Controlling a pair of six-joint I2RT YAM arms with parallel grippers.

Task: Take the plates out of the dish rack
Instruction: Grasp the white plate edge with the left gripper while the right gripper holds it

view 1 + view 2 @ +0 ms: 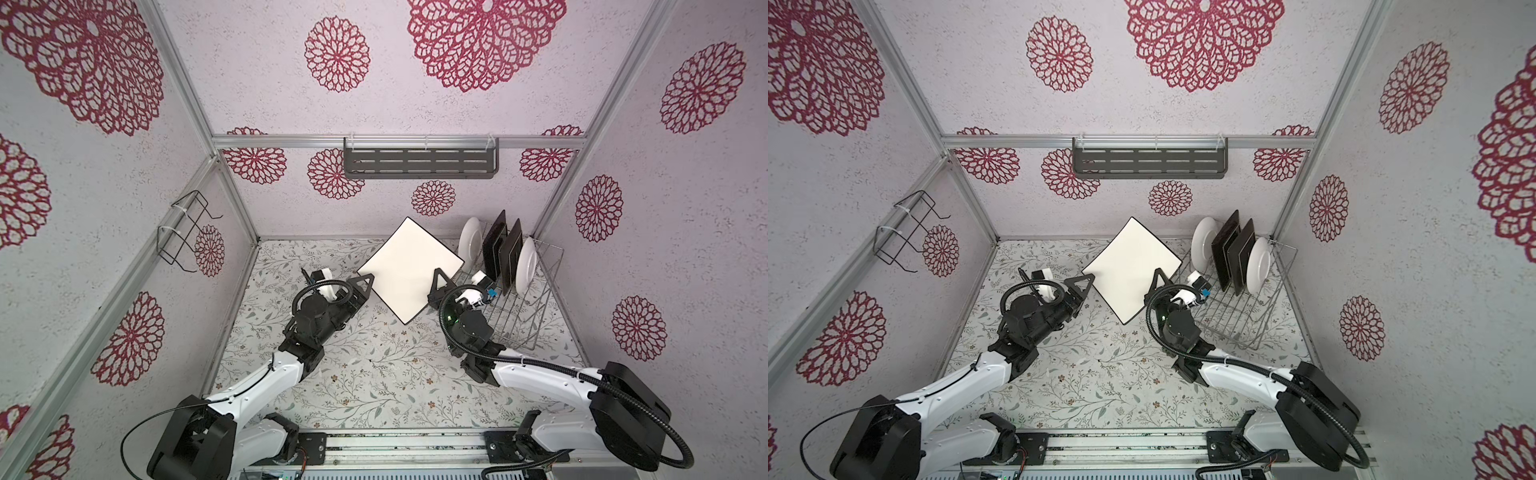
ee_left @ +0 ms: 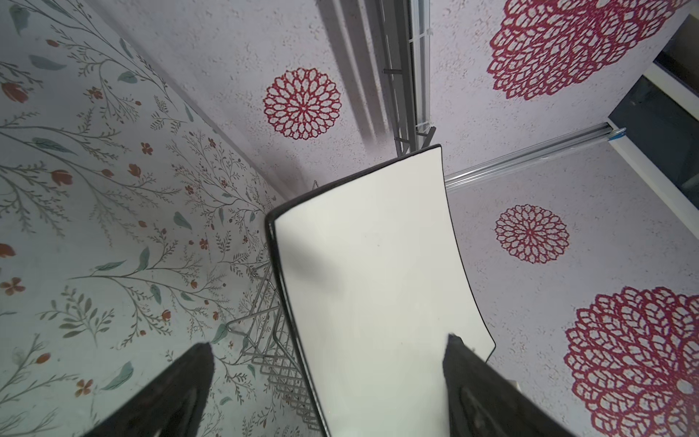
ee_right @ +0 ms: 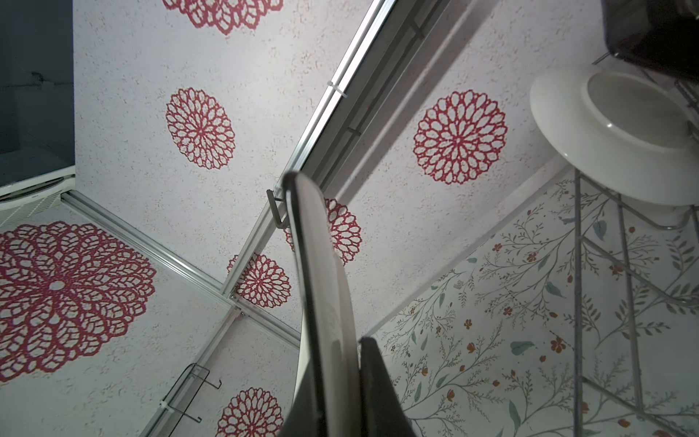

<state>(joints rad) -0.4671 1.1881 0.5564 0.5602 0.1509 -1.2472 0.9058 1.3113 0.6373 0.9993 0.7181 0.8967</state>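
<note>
A square plate [image 1: 409, 270] is held over the bench's [image 1: 374, 374] back middle by the right tool [image 1: 437, 286], clamped on one edge. The left tool [image 1: 365, 286] is spread wide around the opposite corner. Four plates [image 1: 496, 249] are seen upright in the rack [image 1: 519, 316], back right corner.

Dark grey slotted shelf [image 1: 419, 164] [image 1: 1150, 162] hangs on alu rail [image 1: 282, 142] at 12 o'clock, back wall, in both top views. Black wire holder [image 1: 183, 232] zip-tied to side-wall frame, approx 10 o'clock. Leaf-print tabletop [image 1: 374, 374]; walls w/ red medallions [image 1: 336, 54].
</note>
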